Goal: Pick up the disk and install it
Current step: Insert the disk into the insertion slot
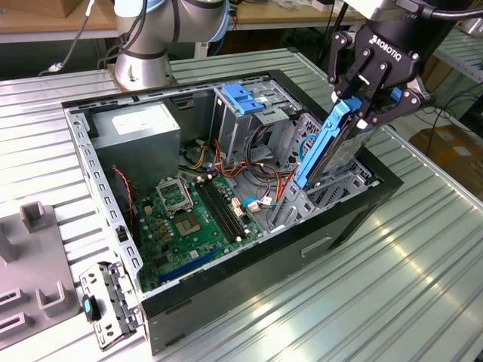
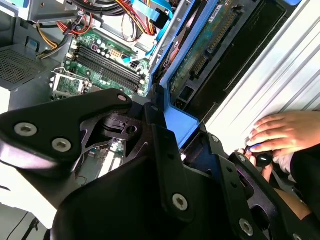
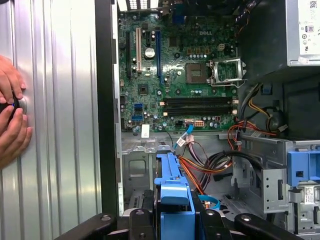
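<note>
Pincer [image 1: 362, 115] is clamping shut on the upper end of the disk [image 1: 326, 147], which is hanging just below it, long axis slanting steeply down into the drive cage [image 1: 306, 204] just beside the motherboard [image 1: 189, 219].

I'm seeing the disk [image 1: 318, 151] with bright blue rails along its edge and silver-grey metal beside them. The gripper [image 1: 356, 111] is matte black with white lettering on its body. The motherboard [image 1: 185, 222] is green, speckled with silver, with black memory slots and one blue slot at its edge. The cables [image 1: 223, 160] run red, orange and yellow, some black. The bracket [image 1: 243, 98] is that same blue. The case [image 1: 302, 256] is black outside and dull grey inside. The power supply [image 1: 139, 128] is grey with a white sticker. The table [image 1: 407, 302] is shiny silver, ribbed in straight parallel lines.
</note>
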Available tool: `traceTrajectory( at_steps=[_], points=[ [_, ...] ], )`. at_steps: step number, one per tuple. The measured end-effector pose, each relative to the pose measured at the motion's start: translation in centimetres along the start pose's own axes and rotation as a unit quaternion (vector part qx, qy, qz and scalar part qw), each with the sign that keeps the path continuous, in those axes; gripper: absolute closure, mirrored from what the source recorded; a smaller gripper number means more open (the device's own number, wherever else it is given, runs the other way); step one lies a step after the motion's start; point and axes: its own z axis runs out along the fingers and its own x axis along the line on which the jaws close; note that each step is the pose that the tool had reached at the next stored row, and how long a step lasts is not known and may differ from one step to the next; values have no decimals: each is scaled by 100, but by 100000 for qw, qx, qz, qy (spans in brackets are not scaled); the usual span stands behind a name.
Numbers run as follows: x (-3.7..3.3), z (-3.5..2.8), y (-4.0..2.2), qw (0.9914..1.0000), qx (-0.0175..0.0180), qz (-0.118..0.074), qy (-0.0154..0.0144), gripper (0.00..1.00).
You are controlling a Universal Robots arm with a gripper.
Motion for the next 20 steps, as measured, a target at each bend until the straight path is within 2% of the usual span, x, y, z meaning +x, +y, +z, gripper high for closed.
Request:
traceTrajectory(
  at_steps=[7,13,17,20],
  points=[
    [-1,6,0,99996,-25,-875,-3,63],
    [-1,18,0,99996,-27,-866,9,63],
    [2,50,0,99997,-23,-831,-3,63],
    [6,101,-1,99997,-23,-832,-2,63]
  ],
)
